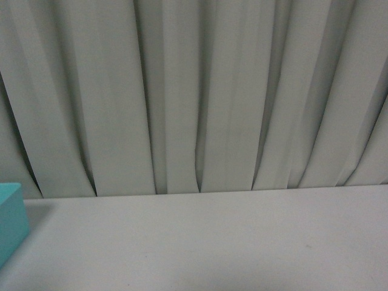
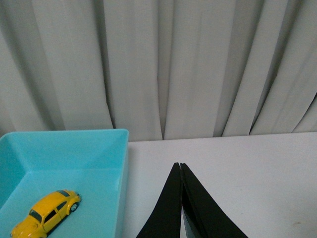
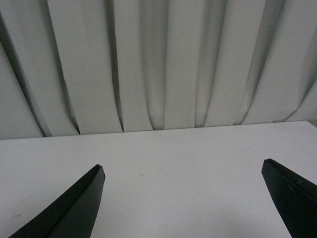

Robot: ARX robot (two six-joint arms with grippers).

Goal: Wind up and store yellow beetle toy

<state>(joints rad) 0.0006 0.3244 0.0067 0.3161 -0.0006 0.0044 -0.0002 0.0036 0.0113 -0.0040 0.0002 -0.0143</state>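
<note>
- Yellow and glossy, the small rounded beetle toy car (image 2: pixel 47 213) with dark windows lies on its wheels on the floor of the shallow turquoise plastic tray (image 2: pixel 99 148), seen in the left wrist view.
- Judged from that, storing looks done: the toy sits inside the tray and nothing holds it. Whether it has been wound up cannot be told from these pictures.
- The left gripper (image 2: pixel 180 166) has its black fingers (image 2: pixel 171 203) pressed together at the tips, with nothing between them.
- The toy lies well off to the side of those closed fingers, beyond the tray's near wall, which stands between the toy and the fingers; no contact.
- The right gripper (image 3: pixel 183 171) has its black fingers (image 3: pixel 79 206) spread wide, empty, over the bare white surface (image 3: pixel 173 163); no toy shows in that view.
- In the front view only a corner of the tray shows at the edge, below grey pleated curtains (image 1: pixel 194 91); neither arm appears.
- What seems left, at most, is pulling the arms away.
</note>
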